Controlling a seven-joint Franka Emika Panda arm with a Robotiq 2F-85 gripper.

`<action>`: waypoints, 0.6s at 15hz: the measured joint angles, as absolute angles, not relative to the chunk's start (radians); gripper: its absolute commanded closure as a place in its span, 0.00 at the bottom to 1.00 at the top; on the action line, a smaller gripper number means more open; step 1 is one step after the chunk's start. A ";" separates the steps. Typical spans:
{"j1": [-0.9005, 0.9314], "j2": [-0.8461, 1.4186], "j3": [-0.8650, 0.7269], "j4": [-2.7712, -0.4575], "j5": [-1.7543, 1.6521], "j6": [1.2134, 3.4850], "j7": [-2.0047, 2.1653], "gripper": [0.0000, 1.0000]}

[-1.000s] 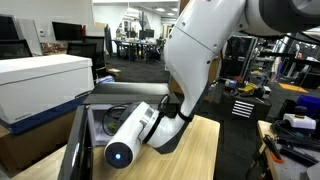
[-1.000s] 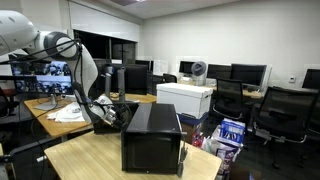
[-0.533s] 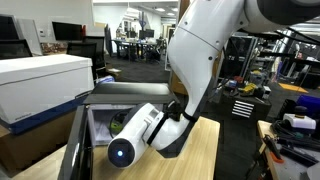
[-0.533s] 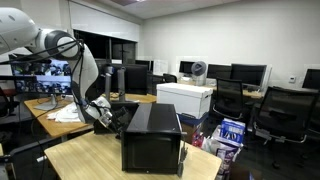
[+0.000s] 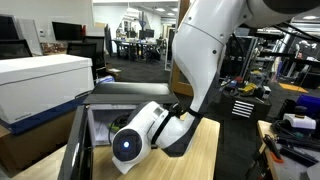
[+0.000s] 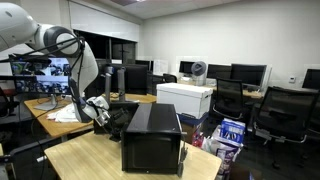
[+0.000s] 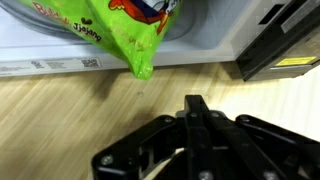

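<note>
Wrist view: tool clenched empty over the wooden tabletop, green snack bag poking out of the microwave.

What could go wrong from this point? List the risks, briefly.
1. A corner of the green snack bag hangs over the front lip of the microwave. Shutting the door could pinch it.
2. The hand is shut and empty, apparently low above the table and near that lip. A careless move might knock either.
</note>
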State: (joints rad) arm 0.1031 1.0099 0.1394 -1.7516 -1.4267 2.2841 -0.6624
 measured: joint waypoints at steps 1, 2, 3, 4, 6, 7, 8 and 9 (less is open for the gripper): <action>0.098 1.007 0.139 -1.751 -1.427 2.310 -0.665 0.99; 0.096 1.006 0.138 -1.751 -1.427 2.321 -0.665 0.99; 0.095 1.005 0.137 -1.749 -1.427 2.328 -0.665 0.99; 0.095 1.005 0.135 -1.746 -1.427 2.334 -0.665 0.99; 0.095 1.005 0.131 -1.741 -1.427 2.346 -0.665 0.99; 0.095 1.005 0.130 -1.737 -1.427 2.353 -0.665 0.99; 0.095 1.005 0.129 -1.734 -1.427 2.360 -0.666 0.99; 0.095 1.005 0.129 -1.727 -1.427 2.367 -0.669 0.99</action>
